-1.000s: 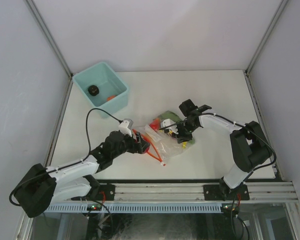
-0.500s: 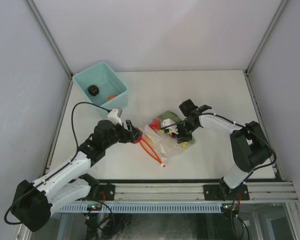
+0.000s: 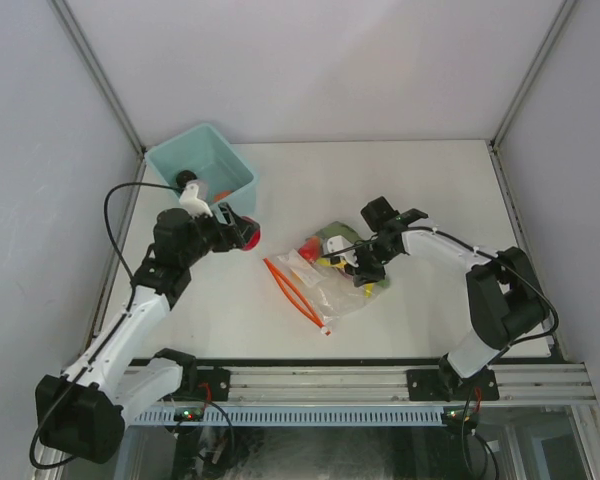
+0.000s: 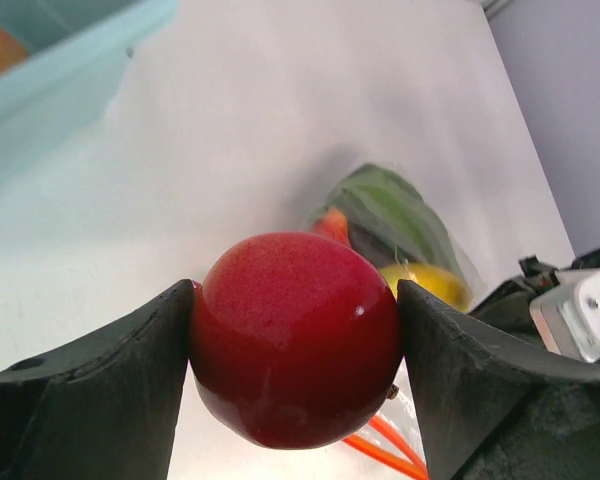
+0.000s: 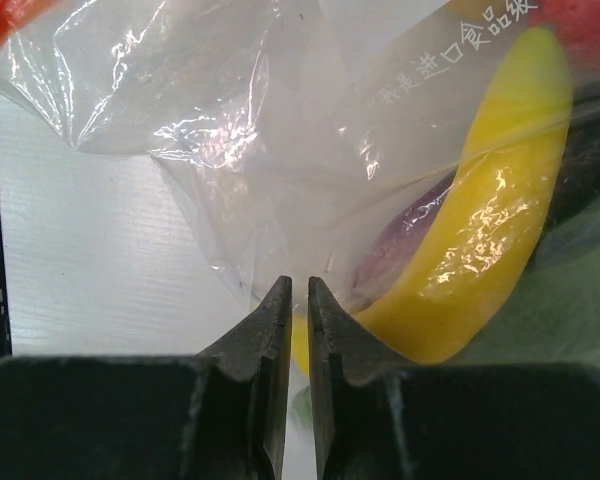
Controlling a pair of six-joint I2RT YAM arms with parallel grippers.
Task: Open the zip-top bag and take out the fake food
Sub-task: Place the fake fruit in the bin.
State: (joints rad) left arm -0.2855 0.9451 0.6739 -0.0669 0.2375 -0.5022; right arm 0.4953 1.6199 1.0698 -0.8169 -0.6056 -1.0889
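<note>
My left gripper (image 3: 242,232) is shut on the red apple (image 3: 249,234) and holds it in the air, just in front of the teal bin. The apple fills the left wrist view (image 4: 295,340) between both fingers. The clear zip-top bag (image 3: 325,280) lies at mid-table, its orange-red zip strip (image 3: 288,288) open toward the left. My right gripper (image 3: 366,268) is shut on the bag's right side. In the right wrist view its tips (image 5: 300,290) pinch clear plastic. Inside the bag are a yellow banana (image 5: 490,230), a purple eggplant (image 5: 400,250) and a green piece (image 3: 340,236).
The light teal bin (image 3: 176,140) stands at the back left and holds a dark round piece (image 3: 186,180) and an orange piece (image 3: 220,195). White walls with metal posts enclose the table. A rail runs along the near edge.
My left gripper has carried the red apple up and away from the bag's mouth, left and back toward the bin. The right gripper has stayed on the bag.
</note>
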